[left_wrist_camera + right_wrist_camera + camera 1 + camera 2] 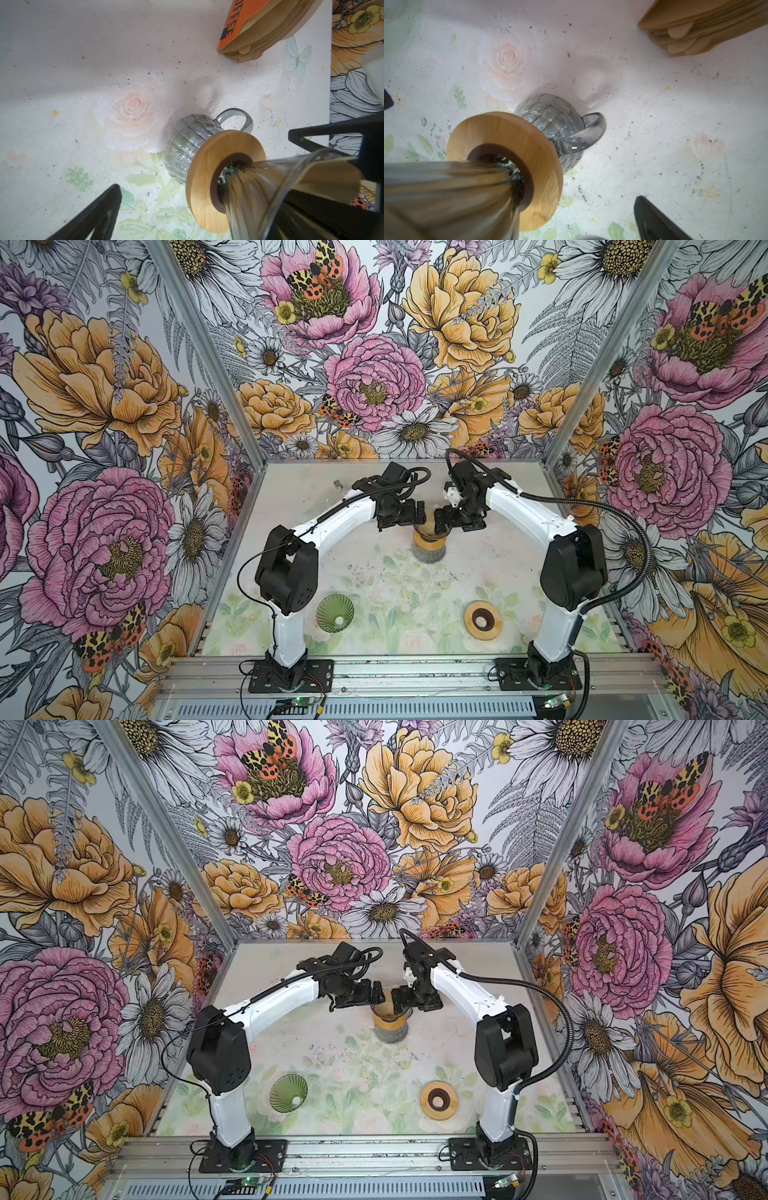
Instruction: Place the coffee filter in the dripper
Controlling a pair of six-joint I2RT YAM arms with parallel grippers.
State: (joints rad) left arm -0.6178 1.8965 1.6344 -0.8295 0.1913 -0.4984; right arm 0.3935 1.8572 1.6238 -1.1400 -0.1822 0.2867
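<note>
Green ribbed glass marks the second dripper (335, 612), which rests on the counter (374, 572) at front left, just beside the left arm's lower link.

Left claw (419, 512): released. Its jaws stand wide and hold nothing. It hangs at the left side of the centre assembly, by the clear dripper (259, 187). In the left wrist view one finger (97, 214) is well apart from the glass.

Centre assembly: a grey ribbed carafe (187, 143) stands upright on the counter, with a wooden collar (203, 170) on its mouth. The clear dripper sits in the collar's hole. The filter (332, 172), brown paper, lies inside this dripper and shows through the glass wall. A filter pack (261, 27) with an orange label lies on the counter near the carafe, apart from it, on the handle side.

Right claw (441, 523): released, jaws wide, empty. It hangs at the right side of the clear dripper, close to the left claw.

A wooden ring (483, 620) lies flat at front right, well apart from the carafe.
</note>
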